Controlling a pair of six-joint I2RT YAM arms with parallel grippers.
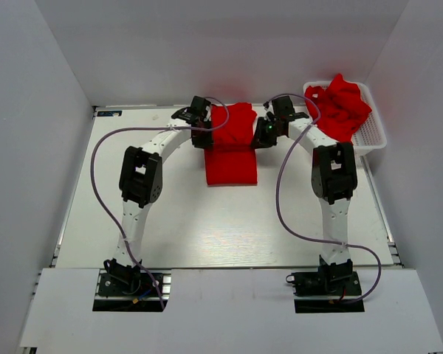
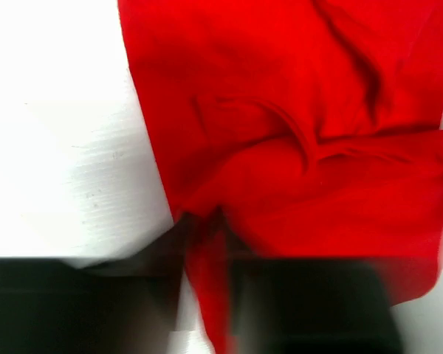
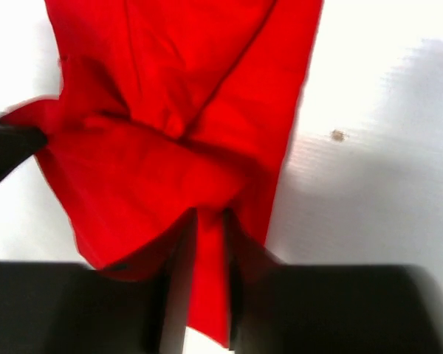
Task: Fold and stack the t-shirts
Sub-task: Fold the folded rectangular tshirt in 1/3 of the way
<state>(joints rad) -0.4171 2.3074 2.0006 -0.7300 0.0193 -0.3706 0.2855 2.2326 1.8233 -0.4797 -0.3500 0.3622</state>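
Observation:
A bright red t-shirt point(image 1: 231, 158) lies partly folded on the white table, towards the back and near the middle. My left gripper point(image 1: 207, 127) is at its far left edge and my right gripper point(image 1: 260, 131) at its far right edge. In the left wrist view the t-shirt point(image 2: 295, 147) is bunched, and a strip of it runs between the narrow jaws of the left gripper point(image 2: 204, 225). The right wrist view shows the same: the t-shirt point(image 3: 170, 110) has a fold between the opening jaws of the right gripper point(image 3: 210, 221). More red t-shirts point(image 1: 343, 107) are heaped in the basket.
A white mesh basket point(image 1: 375, 134) stands at the back right corner, just right of the right arm. White walls enclose the table on the left, back and right. Purple cables loop from both arms over the table point(image 1: 207, 228).

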